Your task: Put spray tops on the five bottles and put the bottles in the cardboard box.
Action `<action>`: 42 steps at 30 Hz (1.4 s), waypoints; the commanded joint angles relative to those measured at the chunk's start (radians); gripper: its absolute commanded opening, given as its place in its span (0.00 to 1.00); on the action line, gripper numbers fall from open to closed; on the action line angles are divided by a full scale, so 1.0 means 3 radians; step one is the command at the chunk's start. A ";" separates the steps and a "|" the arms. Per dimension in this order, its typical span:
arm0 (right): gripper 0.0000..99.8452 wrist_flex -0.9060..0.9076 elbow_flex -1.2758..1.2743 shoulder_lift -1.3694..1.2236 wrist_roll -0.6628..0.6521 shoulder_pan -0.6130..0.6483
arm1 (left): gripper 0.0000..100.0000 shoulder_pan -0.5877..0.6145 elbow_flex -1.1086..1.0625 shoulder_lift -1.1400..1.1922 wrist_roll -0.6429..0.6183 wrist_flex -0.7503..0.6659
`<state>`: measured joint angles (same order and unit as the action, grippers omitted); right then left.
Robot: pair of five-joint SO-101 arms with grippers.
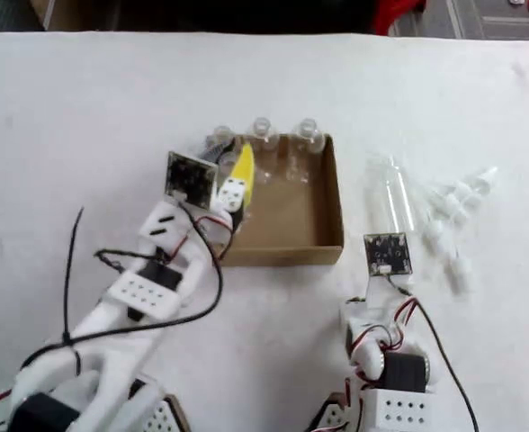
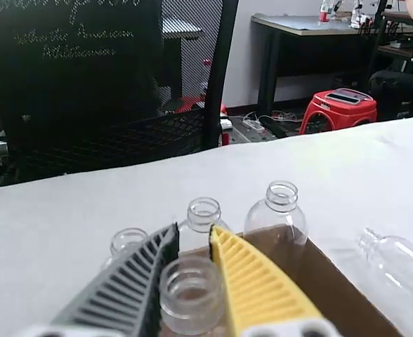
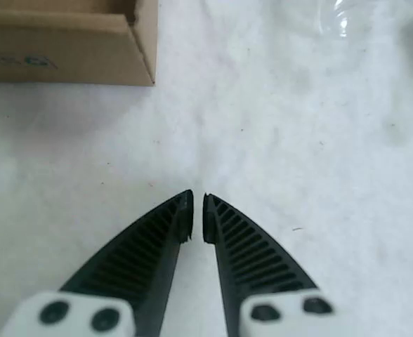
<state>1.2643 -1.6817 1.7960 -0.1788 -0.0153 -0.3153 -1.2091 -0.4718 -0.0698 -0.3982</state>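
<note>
Left gripper [image 2: 194, 235] clamped on uncapped bottle [image 2: 191, 295] at cardboard box [image 1: 282, 255] | right gripper [image 3: 197, 210] nearly closed, empty.

Three bottles [image 1: 262, 133] line the far side of the cardboard box [image 1: 282, 254], a fourth bottle [image 2: 191, 295] sits in the left gripper [image 2: 194, 232] over the box's left end, a fifth bottle [image 1: 395, 193] lies just right of the box, with spray tops [image 1: 453, 225] farther right.

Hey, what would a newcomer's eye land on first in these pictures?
First, the left claw, one finger yellow and one grey, shut on an open-necked clear bottle at the cardboard box's far left corner. Three more topless bottles stand in a row along the box's far side. A fifth bottle lies right of the box, beside a heap of white spray tops.
</note>
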 commanded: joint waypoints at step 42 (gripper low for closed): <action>0.02 0.0018 -0.0031 0.0018 0.0015 -0.0028 | 0.03 -0.0156 -0.0005 0.0473 -0.0031 -0.0174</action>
<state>1.2643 -1.6817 1.7960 -0.1788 -0.0153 -0.3583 -1.2152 -0.3245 -0.0698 -0.4289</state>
